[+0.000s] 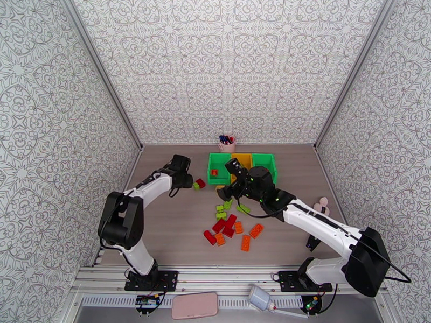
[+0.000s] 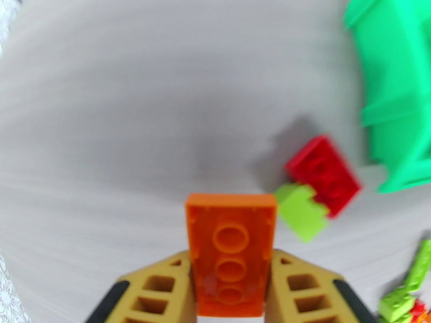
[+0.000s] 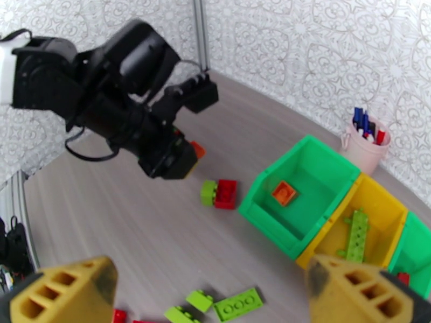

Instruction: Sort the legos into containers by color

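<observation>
My left gripper [image 1: 188, 181] [image 2: 230, 265] is shut on an orange brick [image 2: 230, 244], held a little above the table left of the bins. Just beyond it lie a red brick [image 2: 323, 172] and a light green brick [image 2: 301, 212], touching each other. My right gripper [image 1: 235, 176] [image 3: 207, 297] hangs open and holds nothing, near the front of the bins. The left green bin [image 3: 264, 208] holds a small orange brick [image 3: 284, 192]. The yellow bin [image 3: 377, 203] holds a long green brick [image 3: 355, 232]. The right green bin [image 1: 265, 163] shows a red brick [image 3: 404, 278]. Several loose legos [image 1: 229, 227] lie mid-table.
A pink pen cup [image 1: 226, 142] [image 3: 366, 144] stands behind the bins by the back wall. Patterned walls close in the table on three sides. Bare table stretches left of the left arm [image 1: 151, 189]. A small pale object [image 1: 322, 204] lies at the right.
</observation>
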`<state>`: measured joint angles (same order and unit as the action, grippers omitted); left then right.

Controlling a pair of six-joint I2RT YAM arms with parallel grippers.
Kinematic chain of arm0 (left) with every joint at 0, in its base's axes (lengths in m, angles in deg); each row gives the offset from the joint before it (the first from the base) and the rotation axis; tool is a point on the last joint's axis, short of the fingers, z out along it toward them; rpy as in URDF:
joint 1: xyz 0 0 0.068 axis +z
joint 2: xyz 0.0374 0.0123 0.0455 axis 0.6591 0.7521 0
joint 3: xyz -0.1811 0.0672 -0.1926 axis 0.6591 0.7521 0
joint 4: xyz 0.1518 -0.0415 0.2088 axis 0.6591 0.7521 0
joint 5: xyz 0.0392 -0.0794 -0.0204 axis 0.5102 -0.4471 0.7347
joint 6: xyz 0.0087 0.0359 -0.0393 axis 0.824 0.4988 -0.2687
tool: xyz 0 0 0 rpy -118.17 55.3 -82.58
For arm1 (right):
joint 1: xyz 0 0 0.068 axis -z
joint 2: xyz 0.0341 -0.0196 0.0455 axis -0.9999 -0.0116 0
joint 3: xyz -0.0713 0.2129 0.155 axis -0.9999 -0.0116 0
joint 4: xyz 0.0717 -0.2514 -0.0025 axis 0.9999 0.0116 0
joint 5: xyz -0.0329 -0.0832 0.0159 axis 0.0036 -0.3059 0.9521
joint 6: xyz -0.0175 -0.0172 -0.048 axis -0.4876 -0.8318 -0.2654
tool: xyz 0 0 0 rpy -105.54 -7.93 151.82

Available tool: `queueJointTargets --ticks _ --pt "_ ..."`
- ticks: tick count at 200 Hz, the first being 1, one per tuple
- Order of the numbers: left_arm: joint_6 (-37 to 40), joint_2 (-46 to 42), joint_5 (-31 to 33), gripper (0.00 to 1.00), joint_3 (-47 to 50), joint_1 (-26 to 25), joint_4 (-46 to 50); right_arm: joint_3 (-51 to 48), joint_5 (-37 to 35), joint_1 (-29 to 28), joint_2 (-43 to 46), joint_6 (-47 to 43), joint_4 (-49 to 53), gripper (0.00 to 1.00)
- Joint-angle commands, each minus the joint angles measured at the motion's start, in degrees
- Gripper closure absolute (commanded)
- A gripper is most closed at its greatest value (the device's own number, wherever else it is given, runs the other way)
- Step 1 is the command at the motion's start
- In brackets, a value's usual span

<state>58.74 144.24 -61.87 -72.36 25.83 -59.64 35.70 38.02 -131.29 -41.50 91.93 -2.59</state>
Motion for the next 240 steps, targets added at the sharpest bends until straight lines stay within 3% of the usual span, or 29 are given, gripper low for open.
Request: queueJointTargets --ticks 1,50,94,240 --pt "-1.2 -3.7 0.4 0.73 1.3 -1.8 -5.5 -0.3 1.9 -0.1 0.6 1.6 -1.7 0.04" --pt "0.4 -6.9 1.4 0.73 -1.9 -6.3 -6.6 -0.8 0.8 0.1 1.5 1.4 -1.8 0.04" --pt "0.5 -4.6 -1.9 0.73 -7.1 -10.1 -9.5 -3.4 -1.1 0.4 3.7 2.3 -2.9 0.04" --pt "-3.5 22.0 -8.1 0.69 -27.3 -12.1 -9.9 -8.2 -6.6 1.9 10.2 4.2 -1.4 0.05"
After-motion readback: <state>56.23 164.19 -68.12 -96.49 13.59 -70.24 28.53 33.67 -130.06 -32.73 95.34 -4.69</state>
